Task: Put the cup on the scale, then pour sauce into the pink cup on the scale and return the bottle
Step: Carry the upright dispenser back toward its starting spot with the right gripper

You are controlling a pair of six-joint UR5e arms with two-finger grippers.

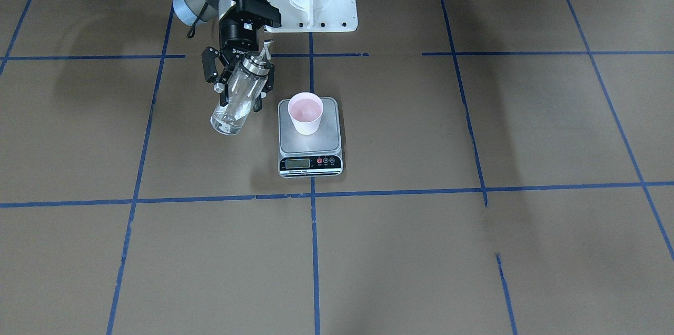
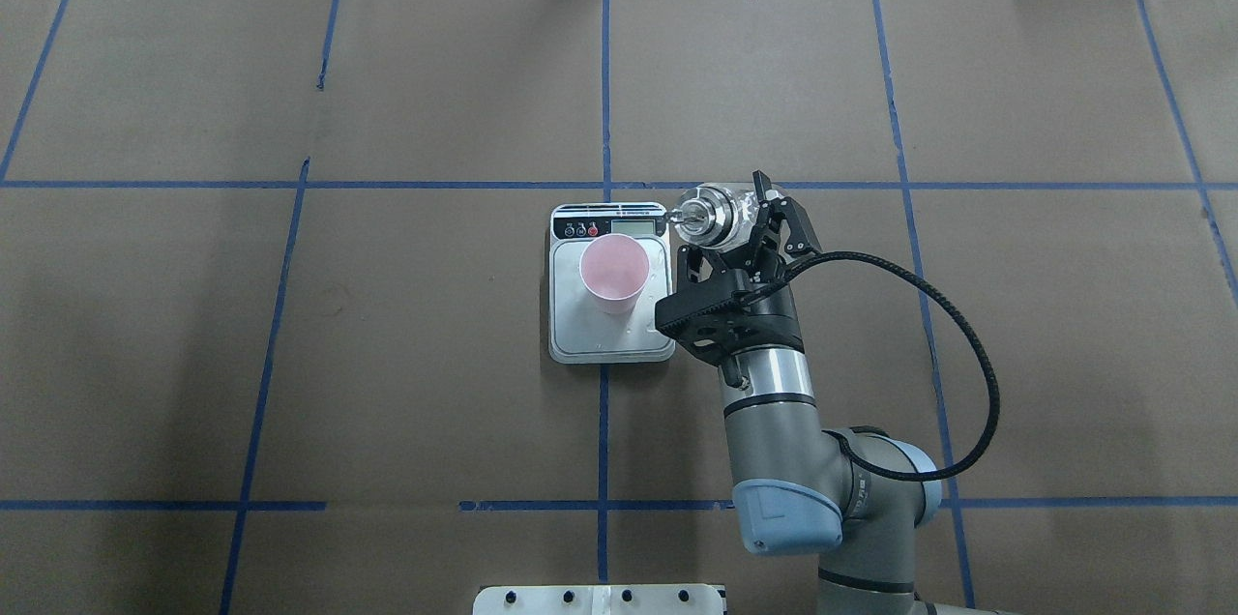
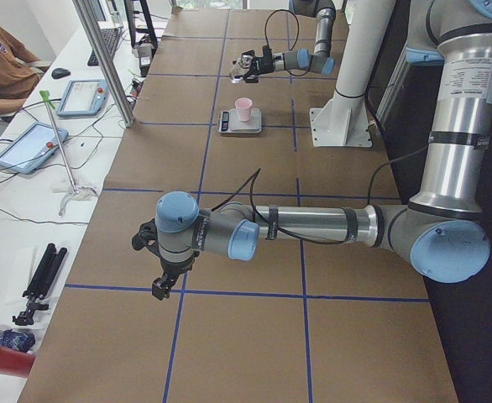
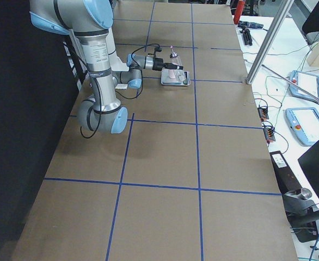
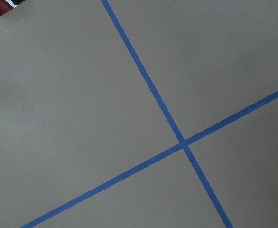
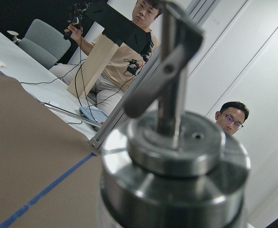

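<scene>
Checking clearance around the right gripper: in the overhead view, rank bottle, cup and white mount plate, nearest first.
1. Bottle, held in the right gripper.
2. Cup, on the scale, to the gripper's left.
3. Mount plate, at the view's bottom edge.

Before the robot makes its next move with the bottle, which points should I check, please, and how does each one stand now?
1. Cup upright on the scale: ok.
2. Right gripper shut on the bottle: ok.
3. Spout above the cup: not ok; the bottle hangs beside the scale.
4. Sauce in the bottle: ok, some shows near its bottom.
5. Left gripper far from the scale: ok.
6. Reading on the display: cannot tell, too small.
</scene>
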